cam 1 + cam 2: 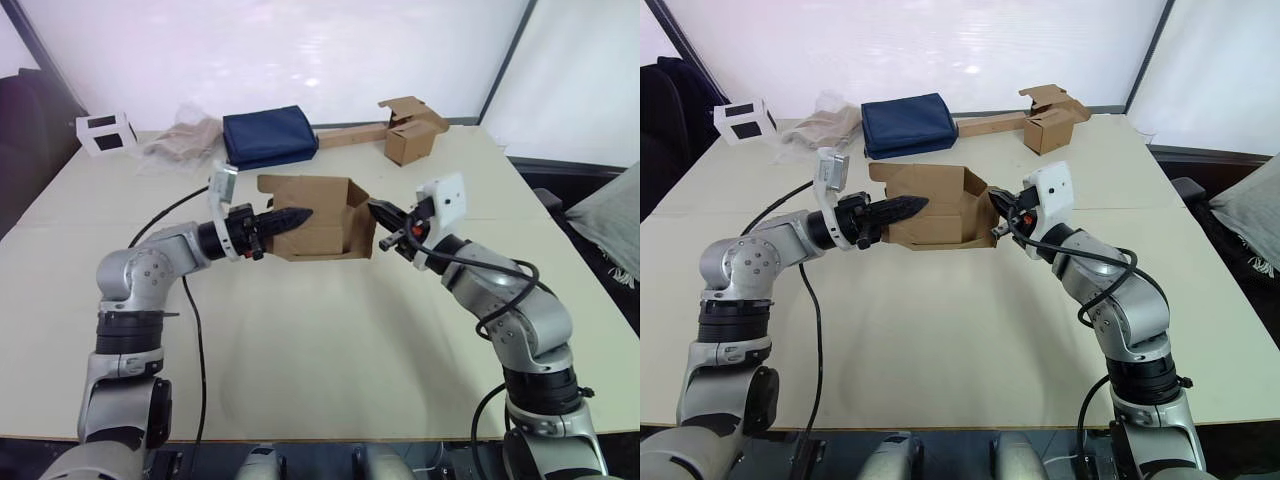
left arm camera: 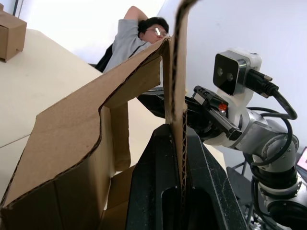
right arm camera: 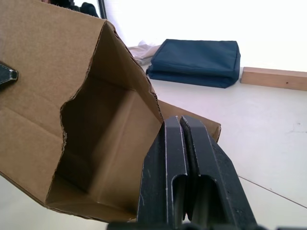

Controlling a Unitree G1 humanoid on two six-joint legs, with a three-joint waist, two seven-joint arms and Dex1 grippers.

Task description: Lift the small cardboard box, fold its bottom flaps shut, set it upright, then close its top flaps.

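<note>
small cardboard box (image 1: pixel 318 218) held well above pale surface (image 1: pixel 320 350) at centre, open end toward right hand (image 1: pixel 383 224). left hand (image 1: pixel 290 217) clamped on thin cardboard panel at box's left side. right hand's fingers pressed together at flap edge. farther back: navy fabric bundle (image 1: pixel 268 136), second brown box (image 1: pixel 410 132) with long strip, white block (image 1: pixel 105 132).

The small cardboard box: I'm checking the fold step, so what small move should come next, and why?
Probably the right claw should push the open end's flap inward. The small cardboard box lies on its side, the left claw is clamped on a wall, and that end gapes open.
</note>
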